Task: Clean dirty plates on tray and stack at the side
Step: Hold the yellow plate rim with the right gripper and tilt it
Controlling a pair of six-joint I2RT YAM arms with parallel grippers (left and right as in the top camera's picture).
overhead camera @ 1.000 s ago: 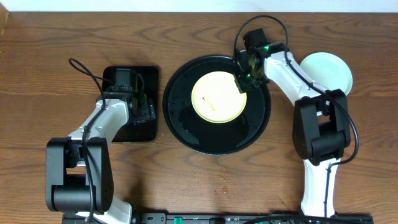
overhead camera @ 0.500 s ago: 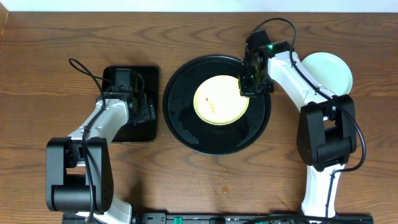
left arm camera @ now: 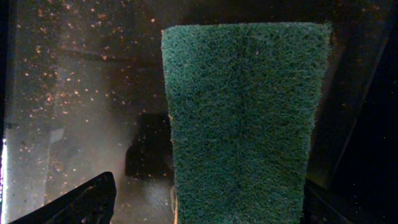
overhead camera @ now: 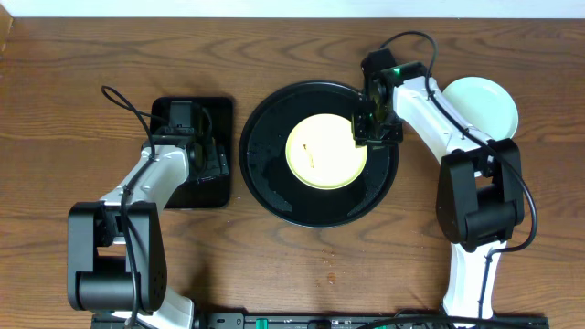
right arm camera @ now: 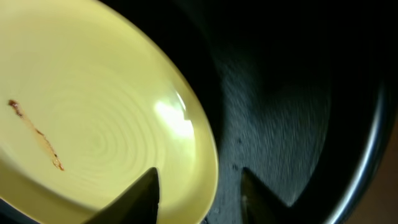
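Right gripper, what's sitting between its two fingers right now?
The yellow plate, its rim, with black tray floor beside it. The right wrist view shows the right gripper open astride that rim.

Brown wood-grain surface (overhead camera: pixel 91 55) is seen throughout. Small rectangular black tray (overhead camera: pixel 218 110) is set on its left part and flecked with tiny orange specks. Green scouring pad (left arm camera: pixel 245 118) is laid flat in it.

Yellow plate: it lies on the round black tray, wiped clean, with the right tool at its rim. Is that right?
Not wiped clean: the right wrist view shows a brown streak across the yellow plate. The rest holds: it lies on the round black tray, with the right tool at its rim.
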